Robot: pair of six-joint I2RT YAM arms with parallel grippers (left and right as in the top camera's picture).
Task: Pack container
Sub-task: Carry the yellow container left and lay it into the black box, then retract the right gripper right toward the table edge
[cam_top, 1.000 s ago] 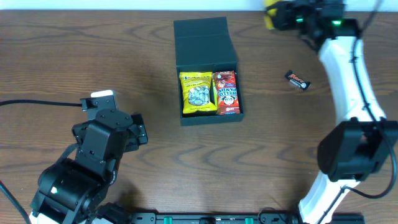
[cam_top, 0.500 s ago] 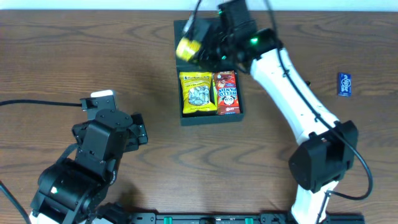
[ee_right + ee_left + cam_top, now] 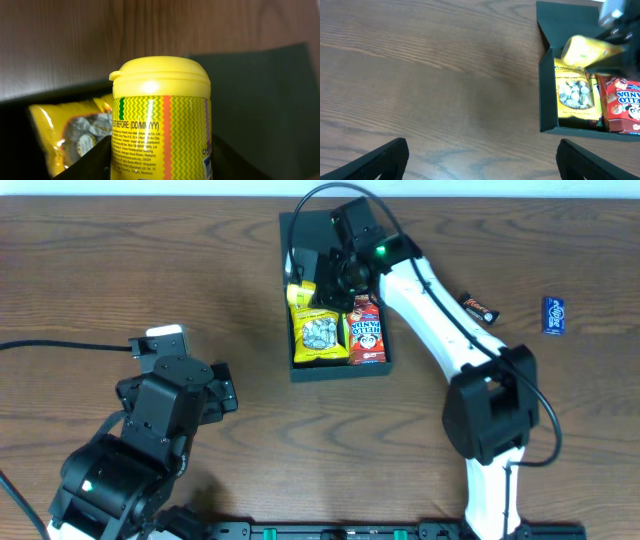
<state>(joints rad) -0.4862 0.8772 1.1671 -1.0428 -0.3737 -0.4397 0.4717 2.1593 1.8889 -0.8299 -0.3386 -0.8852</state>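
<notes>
The container (image 3: 340,371) sits on the counter (image 3: 130,260) at centre rear, with its flap lid folded open on the far side. The right tool (image 3: 312,280) is positioned over the container's rear left corner, gripping a yellow canister (image 3: 162,120) with a yellow cap. The canister is above the far end of a yellow snack bag (image 3: 318,335) lying in the container's left half; contact between them cannot be determined. A red snack pack (image 3: 367,330) lies beside the bag in the right half. The left tool (image 3: 485,162) hangs over bare counter, well apart from the container on its left, jaws wide and empty. A dark candy bar (image 3: 479,307) and a blue packet (image 3: 553,315) lie on the counter to the container's right.
</notes>
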